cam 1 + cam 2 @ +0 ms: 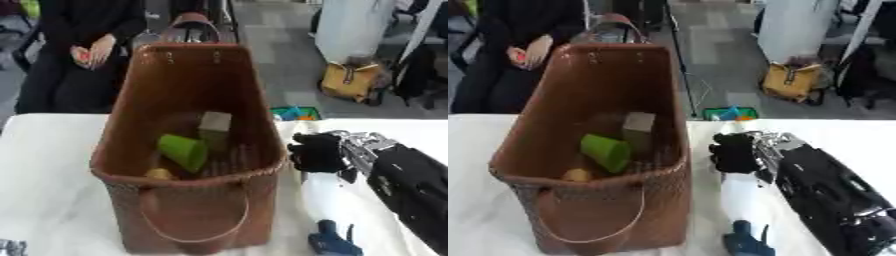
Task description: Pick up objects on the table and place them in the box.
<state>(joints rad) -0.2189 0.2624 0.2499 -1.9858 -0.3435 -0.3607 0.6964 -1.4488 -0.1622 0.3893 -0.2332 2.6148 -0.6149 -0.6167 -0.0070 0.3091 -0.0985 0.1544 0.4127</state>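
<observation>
Three objects are seen inside the woven brown basket [131, 120], which serves as the box: a green cup-shaped piece [184, 151] lying on its side, a tan rectangular block [214, 125] standing behind it, and a small rounded yellow object [160, 174] at the near wall. The basket is tall, with a plaited texture, flaring walls and a thin looped handle [194, 227] hanging down its near face; a second handle [194, 22] rises at its far rim.

The right hand [735, 152] is shown just to the right of the basket, near its rim, black and blocky, with silver joints at the wrist behind it. Its fingers are curled inward, and no object can be made out between them. Directly below the hand a smooth white elongated shape [739, 200] lies on the white cloth-covered table [44, 190], and nearer the camera than that, its dark blue spray head rests on the cloth. Beyond the hand, at the far table edge, a small green and orange container [730, 113] is seen. The left hand is not shown in either view.
</observation>
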